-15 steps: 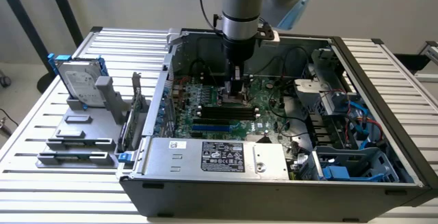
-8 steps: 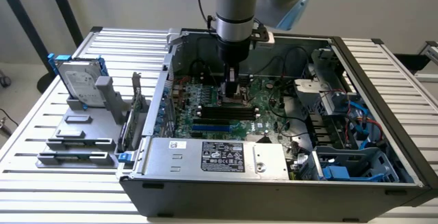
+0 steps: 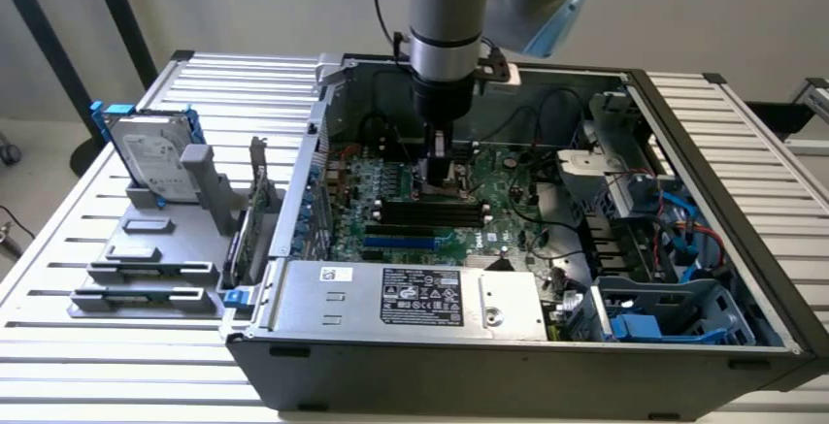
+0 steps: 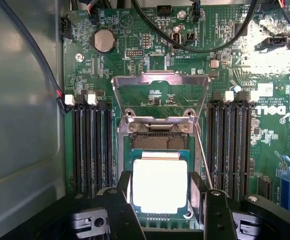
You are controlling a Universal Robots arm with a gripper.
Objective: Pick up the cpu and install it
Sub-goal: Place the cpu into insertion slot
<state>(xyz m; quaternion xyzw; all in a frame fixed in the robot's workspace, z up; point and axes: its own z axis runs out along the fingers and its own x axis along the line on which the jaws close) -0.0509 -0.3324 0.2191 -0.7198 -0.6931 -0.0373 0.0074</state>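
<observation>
The gripper [image 3: 442,174] reaches down into the open computer case [image 3: 725,346], over the motherboard [image 3: 512,225] just beyond the black memory slots [image 3: 428,212]. In the wrist view its two dark fingers [image 4: 124,195] clasp the cpu [image 4: 160,182] by opposite edges. The cpu is a small flat square, its metal top a pale, glaring silver with a thin green rim (any print is washed out). It lies level over the socket [image 4: 157,142], beside the raised metal load plate [image 4: 160,78].
</observation>
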